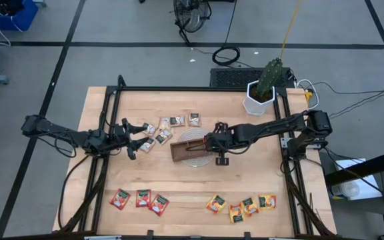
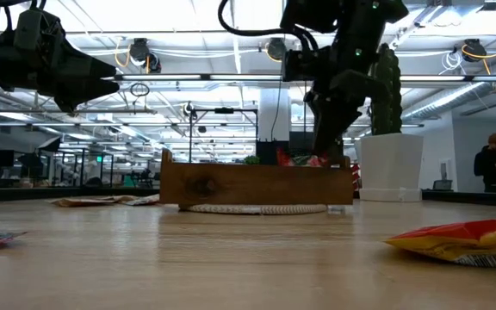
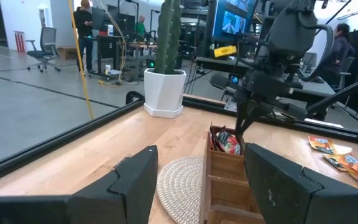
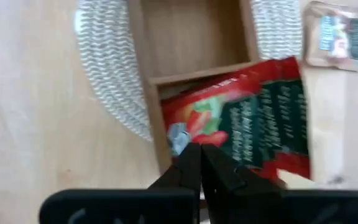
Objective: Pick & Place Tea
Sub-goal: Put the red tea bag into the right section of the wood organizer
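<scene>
Right claw [image 4: 199,163], fingers pressed together, sits nearest the right wrist lens, tips just above a red sachet [image 4: 241,127] lying askew in the end compartment of the wooden tray [image 1: 187,152]. Whether the tips pinch a corner of it I cannot tell.

Table [image 1: 179,183]: light wood, with the tray on a round woven mat [image 3: 182,186] near its centre. The end compartment holds red sachets; the next one shows empty in the right wrist view; the third is not clear.

Left claw [image 1: 131,139], fingers wide apart, holds nothing and hovers beside the pale beige sachets [image 1: 169,127].

More red sachets [image 1: 139,199] and orange-yellow sachets [image 1: 242,205] lie loose along the near edge.

Handling, as judged: sachets light, thin, crinkly, slick foil or paper; they flex. Best taken by an edge or corner, pinched flat; a stack may slide apart.
</scene>
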Tool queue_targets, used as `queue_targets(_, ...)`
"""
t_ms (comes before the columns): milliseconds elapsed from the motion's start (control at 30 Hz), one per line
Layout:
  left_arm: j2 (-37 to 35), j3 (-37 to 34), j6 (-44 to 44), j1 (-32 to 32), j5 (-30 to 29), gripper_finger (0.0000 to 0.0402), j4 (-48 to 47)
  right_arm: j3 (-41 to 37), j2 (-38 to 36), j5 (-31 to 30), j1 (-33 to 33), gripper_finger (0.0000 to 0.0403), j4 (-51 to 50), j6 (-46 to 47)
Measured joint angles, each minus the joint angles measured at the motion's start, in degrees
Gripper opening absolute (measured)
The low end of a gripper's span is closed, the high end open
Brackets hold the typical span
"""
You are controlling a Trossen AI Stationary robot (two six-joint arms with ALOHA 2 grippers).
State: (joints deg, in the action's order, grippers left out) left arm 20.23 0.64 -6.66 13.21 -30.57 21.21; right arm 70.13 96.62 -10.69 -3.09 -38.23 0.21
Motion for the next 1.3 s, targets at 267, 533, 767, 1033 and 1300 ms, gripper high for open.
queue_targets(267, 0.0, 0.0, 0.0, 0.0, 0.0, 0.0239, 0.0, 0.1, 4.3, 2.1, 0.0, 0.0000, 0.7, -0.4)
queue_targets(533, 0.0, 0.0, 0.0, 0.0, 0.0, 0.0239, 0.0, 0.3, 7.2, 3.0, 0.2, 0.0000, 0.3, -1.4)
queue_targets(767, 0.0, 0.0, 0.0, 0.0, 0.0, 0.0239, 0.0, 0.1, 7.4, 3.3, 1.2, 0.0000, 0.5, -0.9)
queue_targets(1033, 0.0, 0.0, 0.0, 0.0, 0.0, 0.0239, 0.0, 0.0, 7.8, -5.1, 1.2, 0.0000, 0.4, -1.0)
queue_targets(1300, 0.0, 0.0, 0.0, 0.0, 0.0, 0.0239, 0.0, -0.1, 7.9, -13.2, 0.4, 0.0000, 0.5, -1.0)
